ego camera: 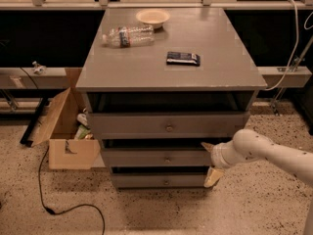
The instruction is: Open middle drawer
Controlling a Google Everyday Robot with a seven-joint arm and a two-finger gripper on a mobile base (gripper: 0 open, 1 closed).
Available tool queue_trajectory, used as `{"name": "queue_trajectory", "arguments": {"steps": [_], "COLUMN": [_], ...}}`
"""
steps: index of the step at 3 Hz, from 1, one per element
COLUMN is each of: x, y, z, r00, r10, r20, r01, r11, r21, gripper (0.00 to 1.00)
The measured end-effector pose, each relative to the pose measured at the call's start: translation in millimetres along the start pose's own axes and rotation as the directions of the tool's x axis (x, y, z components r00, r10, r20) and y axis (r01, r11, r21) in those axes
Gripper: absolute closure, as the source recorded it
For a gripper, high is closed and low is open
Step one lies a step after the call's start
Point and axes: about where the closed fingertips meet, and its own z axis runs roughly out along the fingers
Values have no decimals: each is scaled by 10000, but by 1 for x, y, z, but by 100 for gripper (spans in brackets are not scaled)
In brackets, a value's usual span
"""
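My pincer (210,161) is spread wide open at the right end of the middle drawer (146,158), gripping nothing. The drawer sits between two others in the desk (205,75).

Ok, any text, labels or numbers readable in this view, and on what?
No text can be read.
Label on the plastic bottle: too blurred to read.
Print on the dark packet: too blurred to read.
The hand, open at the right end of the middle drawer: no markings visible.
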Motion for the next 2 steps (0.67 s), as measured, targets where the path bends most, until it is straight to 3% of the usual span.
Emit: {"name": "queue_trajectory", "arguments": {"steps": [2], "x": [18], "y": [-28], "z": [36], "r00": [9993], "r10": [79], "r20": [-356], "r01": [-74], "r11": [9999], "r21": [141], "gripper": [0]}}
